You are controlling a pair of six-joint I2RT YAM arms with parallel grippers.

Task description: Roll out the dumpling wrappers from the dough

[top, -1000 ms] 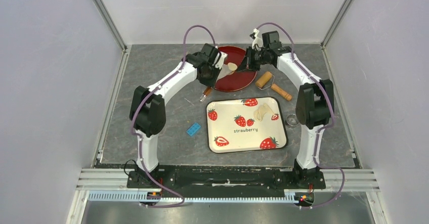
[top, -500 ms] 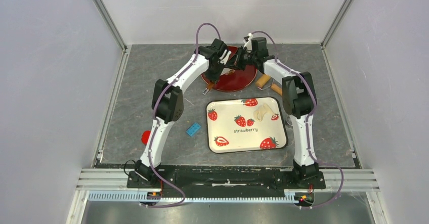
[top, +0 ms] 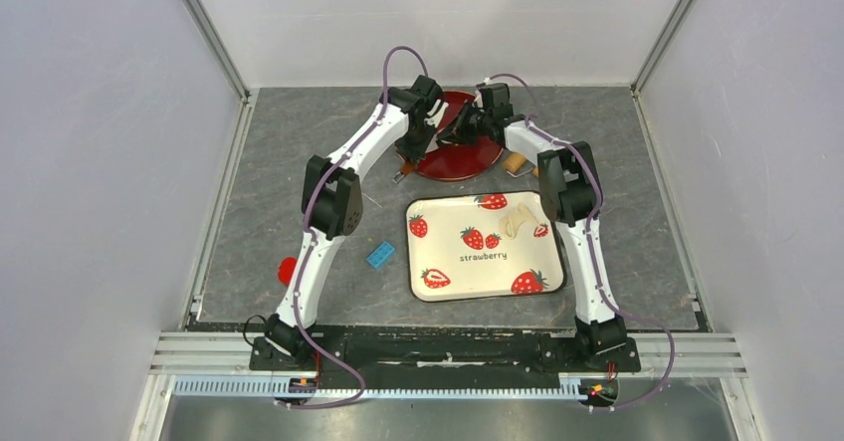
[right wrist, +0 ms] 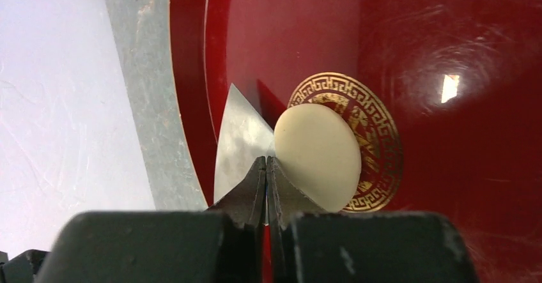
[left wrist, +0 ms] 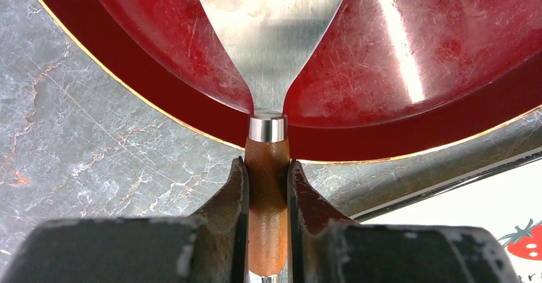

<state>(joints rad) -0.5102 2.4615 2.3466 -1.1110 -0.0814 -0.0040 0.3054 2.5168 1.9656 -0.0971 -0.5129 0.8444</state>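
Note:
A round pale dumpling wrapper [right wrist: 319, 155] lies on the red plate [right wrist: 447, 136], over its gold emblem [right wrist: 383, 136], with its left edge on the metal spatula blade [right wrist: 236, 142]. My right gripper [right wrist: 266, 161] is shut, and its tips touch the wrapper's edge where it meets the blade. My left gripper [left wrist: 267, 168] is shut on the spatula's wooden handle [left wrist: 267, 193], with the blade [left wrist: 268, 27] reaching over the plate [left wrist: 415, 104]. In the top view both grippers meet over the plate [top: 478, 157] and hide the wrapper. A ragged scrap of dough [top: 515, 222] lies on the strawberry tray [top: 468, 272].
The wooden roller [top: 518, 162] lies right of the plate, mostly hidden behind my right arm. A blue brick [top: 379, 254] and a small red thing [top: 287, 267] lie left of the tray. The enclosure walls stand close behind the plate.
Both arms have stretched further out and their grippers have closed in on each other over the red plate. The right gripper has moved left. The wrapper is now hidden in the top view.

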